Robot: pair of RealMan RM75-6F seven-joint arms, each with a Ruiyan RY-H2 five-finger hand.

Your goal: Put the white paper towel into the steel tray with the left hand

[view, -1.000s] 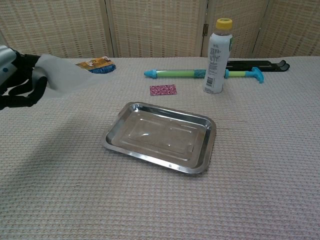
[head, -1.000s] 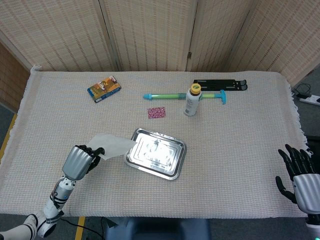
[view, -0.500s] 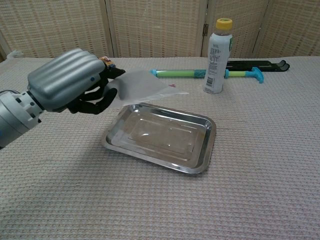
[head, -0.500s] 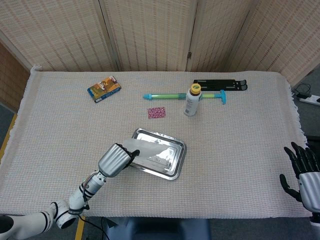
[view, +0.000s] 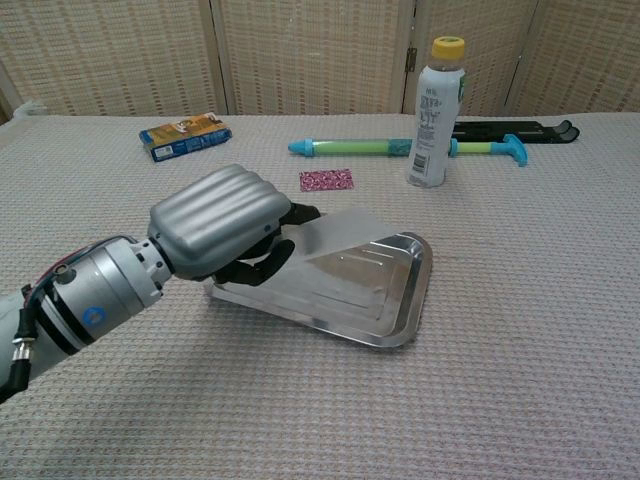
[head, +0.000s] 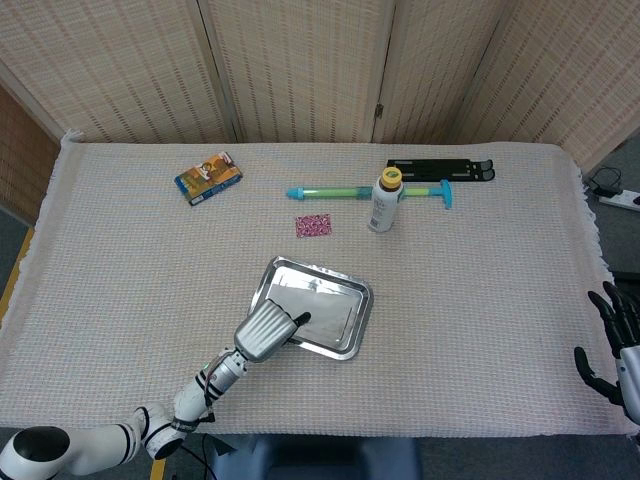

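The paper towel (view: 335, 232) is pinched by the left hand (view: 222, 222) over the tray's (view: 405, 318) 9 o'clock edge, ready for dropping in.

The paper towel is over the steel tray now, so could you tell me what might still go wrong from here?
1. The left hand holds the paper towel by one edge; the sheet looks light, so on release it may drift or drape over the rim instead of settling flat.
2. The hand sits low over the near-left rim of the steel tray; pulling back could nudge or tip it.
3. The towel might cling to the fingers and be dragged back out.
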